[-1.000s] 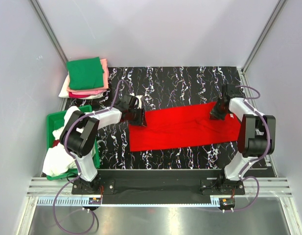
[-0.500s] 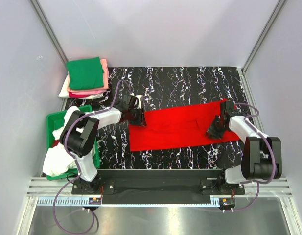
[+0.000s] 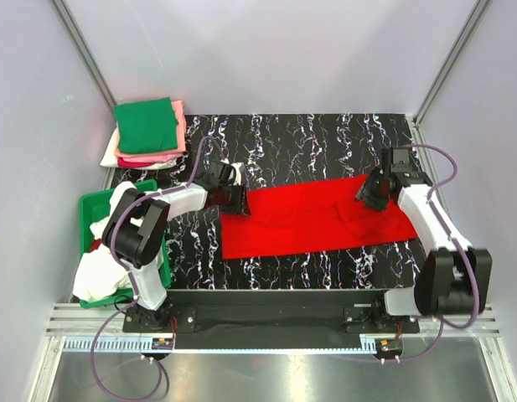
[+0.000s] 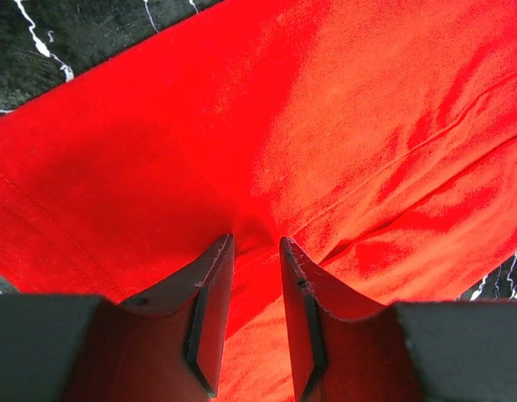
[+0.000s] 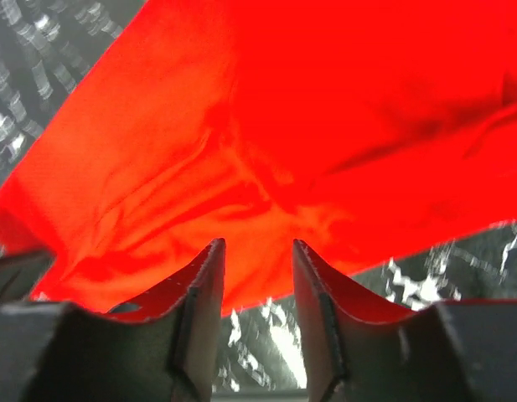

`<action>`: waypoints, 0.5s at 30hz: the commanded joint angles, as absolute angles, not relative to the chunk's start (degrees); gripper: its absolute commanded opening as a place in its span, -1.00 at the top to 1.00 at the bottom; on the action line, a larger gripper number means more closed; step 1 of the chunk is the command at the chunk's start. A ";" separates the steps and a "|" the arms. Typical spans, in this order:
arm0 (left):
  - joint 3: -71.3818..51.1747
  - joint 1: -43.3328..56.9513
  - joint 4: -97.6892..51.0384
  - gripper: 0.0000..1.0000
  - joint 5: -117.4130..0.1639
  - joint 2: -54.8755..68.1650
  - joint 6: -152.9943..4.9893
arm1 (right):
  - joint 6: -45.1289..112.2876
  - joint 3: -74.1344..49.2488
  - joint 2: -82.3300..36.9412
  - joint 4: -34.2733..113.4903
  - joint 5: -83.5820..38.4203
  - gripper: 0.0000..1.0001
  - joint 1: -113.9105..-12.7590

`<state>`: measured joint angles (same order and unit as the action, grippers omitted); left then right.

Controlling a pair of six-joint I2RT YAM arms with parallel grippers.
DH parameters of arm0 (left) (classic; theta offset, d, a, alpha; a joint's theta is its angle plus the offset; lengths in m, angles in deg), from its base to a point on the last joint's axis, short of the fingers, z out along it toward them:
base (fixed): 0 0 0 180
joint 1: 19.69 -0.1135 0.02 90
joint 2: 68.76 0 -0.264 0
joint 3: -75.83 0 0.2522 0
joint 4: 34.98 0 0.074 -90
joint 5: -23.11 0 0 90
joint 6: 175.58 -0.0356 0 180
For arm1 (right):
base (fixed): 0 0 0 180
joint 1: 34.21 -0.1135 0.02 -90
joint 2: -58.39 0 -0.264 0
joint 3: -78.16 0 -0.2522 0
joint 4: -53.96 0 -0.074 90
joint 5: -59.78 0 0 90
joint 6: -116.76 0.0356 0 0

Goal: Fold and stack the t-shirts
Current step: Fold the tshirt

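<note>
You have the red t-shirt [image 3: 308,222] lying as a long band across the middle of the table [image 3: 308,138], its long edges running left to right and tilted slightly, the right end sitting farther back. The left gripper [image 3: 235,199] sits on the shirt's far left corner. In the left wrist view its fingers [image 4: 209,310] are drawn close with nothing pinched between the tips. The right gripper [image 3: 374,193] is at the far edge near the right end. Its fingers [image 5: 199,310] are also pulled in but empty above the cloth, with the cloth's edge crossing the gap and the table showing below it.

The shirt's right end comes close to the table's right edge. At its left edge, a bare strip separates it from the green bin [image 3: 89,205], where white cloth [image 3: 95,272] spills over the near rim. Behind the shirt the whole far half of the table lies open, and a narrower strip runs along the near edge. The folded stack [image 3: 149,155], topped by a green t-shirt [image 3: 146,124], sits in the far left corner, well apart from the left gripper.
</note>
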<state>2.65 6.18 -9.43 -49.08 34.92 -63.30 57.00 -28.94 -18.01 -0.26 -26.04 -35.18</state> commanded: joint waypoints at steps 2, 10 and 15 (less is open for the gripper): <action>2.91 5.89 -11.64 0.31 -47.90 35.83 -63.87 | 55.24 -26.64 -26.75 2.22 -32.85 0.18 -34.56; 3.09 5.54 -12.17 0.33 -47.29 35.74 -63.70 | 54.36 -27.25 -36.88 5.32 -32.86 0.48 -29.64; 3.35 5.27 -12.61 0.34 -47.20 35.65 -63.61 | 57.08 -34.10 -28.29 4.26 -27.60 0.52 -29.81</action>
